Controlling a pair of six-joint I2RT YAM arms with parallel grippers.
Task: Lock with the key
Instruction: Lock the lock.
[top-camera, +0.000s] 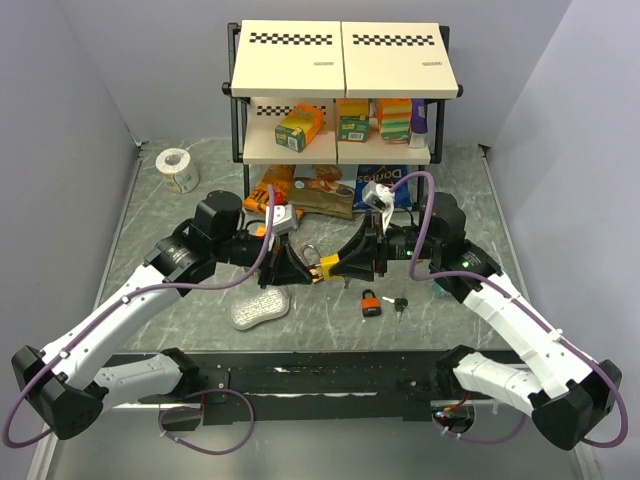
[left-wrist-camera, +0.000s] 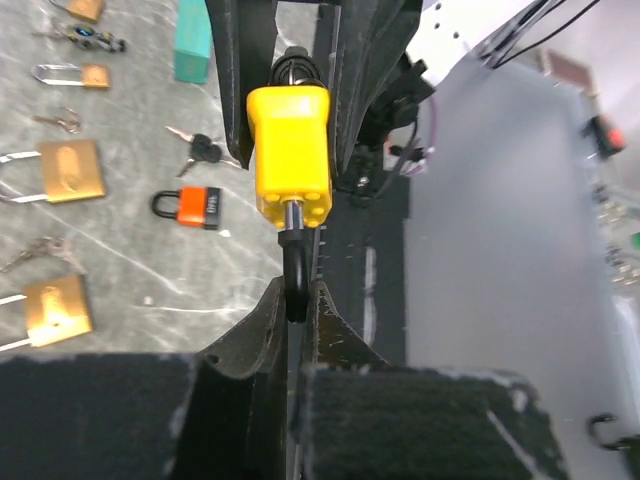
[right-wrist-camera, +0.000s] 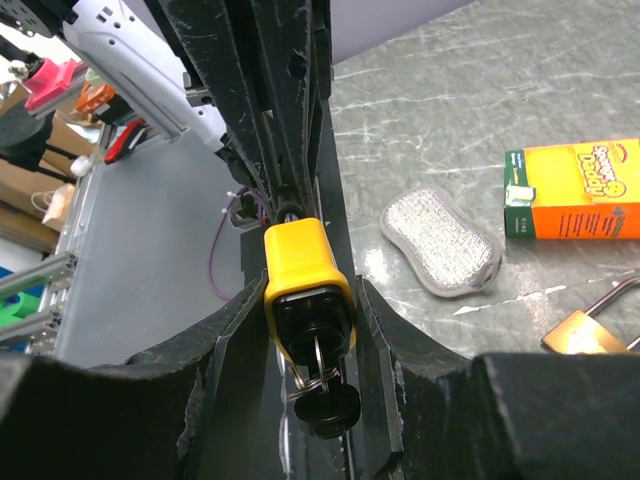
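Observation:
A yellow padlock (top-camera: 328, 266) hangs in the air between my two grippers over the middle of the table. My right gripper (right-wrist-camera: 310, 292) is shut on its body (right-wrist-camera: 300, 255), one finger on each side. From the black keyhole face toward the right wrist camera hang a wire ring and a black-headed key (right-wrist-camera: 332, 405). At the opposite end a silver-and-black shackle (left-wrist-camera: 295, 270) sticks out, seen edge-on. My left gripper (left-wrist-camera: 294, 296) is shut on it, the fingertips pinching its black rounded end. Seen from above, the left gripper (top-camera: 295, 268) and right gripper (top-camera: 345, 265) meet nose to nose.
On the table below lie a small orange padlock (top-camera: 370, 303), loose keys (top-camera: 400, 305), a silver scrubber pad (top-camera: 259, 311), brass padlocks (left-wrist-camera: 65, 170) and a teal block (left-wrist-camera: 192, 40). An orange box (right-wrist-camera: 575, 195) lies nearby. A stocked shelf (top-camera: 340, 100) stands behind, a tape roll (top-camera: 178, 170) at far left.

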